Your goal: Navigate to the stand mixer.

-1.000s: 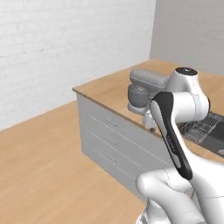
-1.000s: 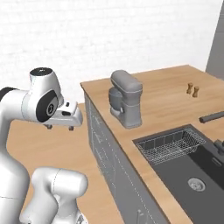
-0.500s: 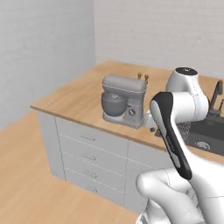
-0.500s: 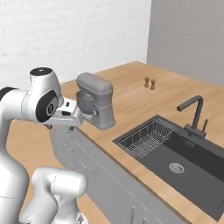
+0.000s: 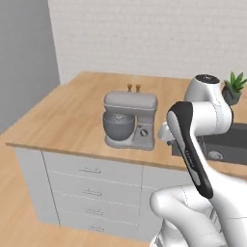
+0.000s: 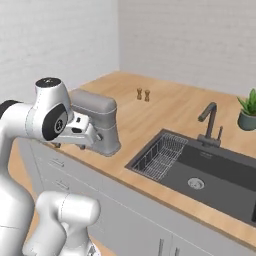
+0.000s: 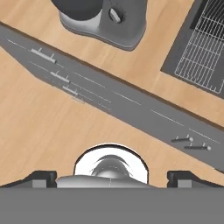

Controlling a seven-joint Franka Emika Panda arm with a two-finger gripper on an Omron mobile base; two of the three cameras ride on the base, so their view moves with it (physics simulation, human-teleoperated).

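Note:
The grey stand mixer [image 5: 129, 120] stands near the front edge of the wooden counter [image 5: 72, 116], its steel bowl facing the room. In the right base view the stand mixer [image 6: 100, 122] is partly behind my hand. The hand view looks straight down at the stand mixer [image 7: 107, 19] at its top edge. My gripper [image 7: 112, 178] is open with nothing between its fingers, held over the floor in front of the counter's drawers [image 7: 109, 98].
A dark sink [image 6: 205, 175] with a wire rack [image 6: 160, 156] and a faucet [image 6: 210, 120] lies right of the mixer. Two small shakers [image 6: 143, 94] stand further back, and a potted plant [image 6: 247, 112] sits at the far right. Grey drawers [image 5: 91, 193] front the counter.
The whole scene has swung as the base moved: the mixer now sits near the middle of the left base view, seen from the side. The arm keeps the same pose.

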